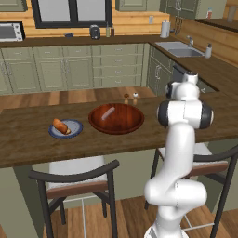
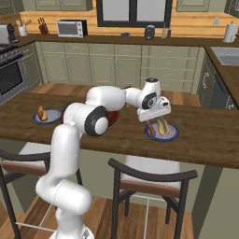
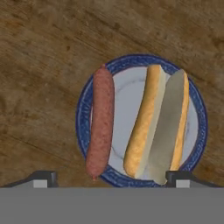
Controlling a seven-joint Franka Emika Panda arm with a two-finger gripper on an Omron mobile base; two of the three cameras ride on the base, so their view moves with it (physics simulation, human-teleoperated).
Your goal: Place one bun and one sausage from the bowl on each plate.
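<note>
Sausage and split bun lie side by side on the near plate, mid-frame in your hand view, under the wide, empty pincer. You'd find both light; the bun looks soft, so take it mid-length. Further left, the bowl holds a long, pale item, and the far plate carries food.

You face a dark wooden counter with two black-framed chairs tucked below, sage-green cabinets along honey-wood walls, a dark-framed window, and plank flooring.

Microwave, sink, chairs.
</note>
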